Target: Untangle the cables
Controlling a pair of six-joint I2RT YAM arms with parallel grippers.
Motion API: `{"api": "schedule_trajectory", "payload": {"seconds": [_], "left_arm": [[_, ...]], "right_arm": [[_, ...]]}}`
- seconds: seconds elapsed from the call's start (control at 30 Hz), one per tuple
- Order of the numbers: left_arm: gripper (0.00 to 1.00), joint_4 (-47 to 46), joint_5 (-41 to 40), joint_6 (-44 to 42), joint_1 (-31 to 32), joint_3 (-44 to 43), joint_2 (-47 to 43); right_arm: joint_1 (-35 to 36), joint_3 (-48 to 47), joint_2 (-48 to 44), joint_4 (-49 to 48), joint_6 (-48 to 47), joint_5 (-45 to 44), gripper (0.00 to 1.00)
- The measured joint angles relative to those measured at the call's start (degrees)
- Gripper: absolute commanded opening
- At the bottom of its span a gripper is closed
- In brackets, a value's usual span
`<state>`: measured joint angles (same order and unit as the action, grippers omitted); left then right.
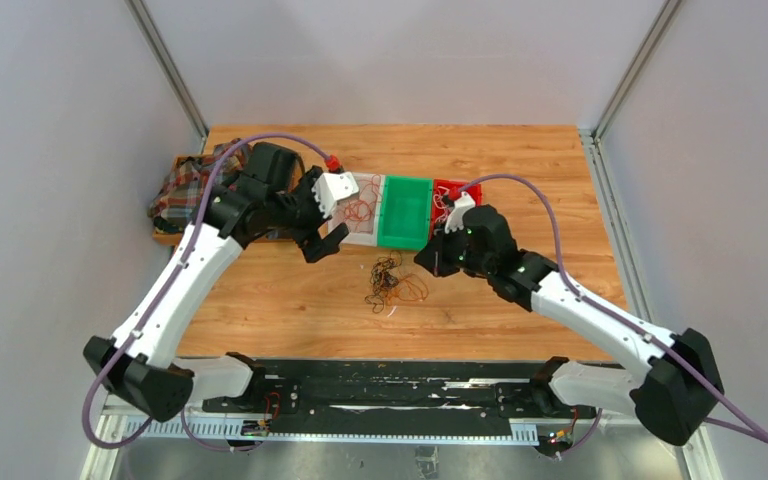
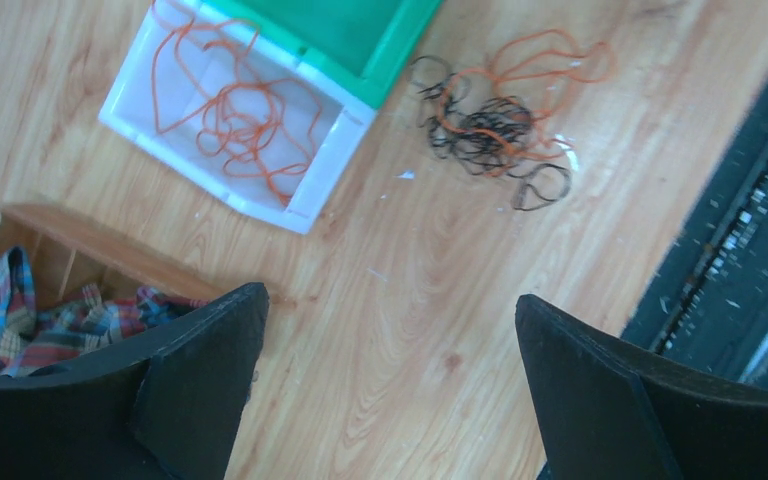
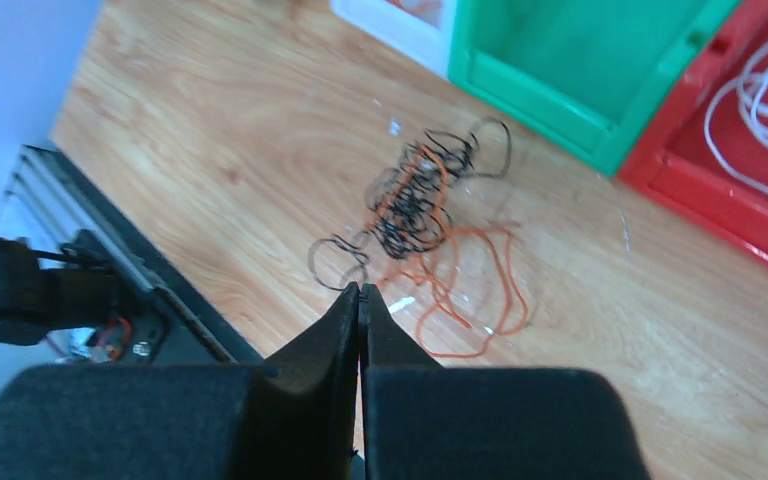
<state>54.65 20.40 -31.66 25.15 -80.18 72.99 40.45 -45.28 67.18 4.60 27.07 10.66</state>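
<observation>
Partway through, by the look of it: one orange-red cable (image 2: pixel 235 110) already lying in the white bin (image 2: pixel 200 172), a white cable (image 3: pixel 750 105) coiled in the red bin (image 3: pixel 700 190), with the green bin (image 1: pixel 405 212) between them bare. Left to separate: a tangle (image 1: pixel 390 282) of dark and orange-red strands on the table (image 1: pixel 520 300), near its middle and just in front of the bins. Spread wide and empty, the left gripper (image 2: pixel 390 310), above the white bin's near corner. Pinched fully together, the right gripper (image 3: pixel 360 292), just beside the tangle's right side; no telling of any strand caught between its tips. Next, probably: lifting one loop clear while pinning the rest. Hidden behind the right arm: part of the red bin.
</observation>
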Motion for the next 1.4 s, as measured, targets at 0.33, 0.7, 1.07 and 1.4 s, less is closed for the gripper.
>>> {"api": "schedule_trajectory", "payload": {"seconds": [0.33,0.7,1.07,1.4], "left_arm": [[0.98,7.34,7.13,-8.52,1.73,-0.61,-10.12],[0.98,9.99,0.42,-11.67,2.03,-0.55,-7.82],[0.98,11.19,-2.4,-12.72,2.62,-0.55,-7.72],[0.98,11.23,-3.28,-14.1,3.3,-0.52,-7.63]], "right_arm": [[-0.24,-0.15,-2.75,2.14,-3.3,2.14,0.54],[-0.24,-3.98,16.92,10.45,-11.85,4.98,0.58],[-0.2,-6.8,23.47,12.33,-16.83,5.77,0.24],[-0.2,-6.91,19.21,13.31,-18.16,8.07,0.01]]}}
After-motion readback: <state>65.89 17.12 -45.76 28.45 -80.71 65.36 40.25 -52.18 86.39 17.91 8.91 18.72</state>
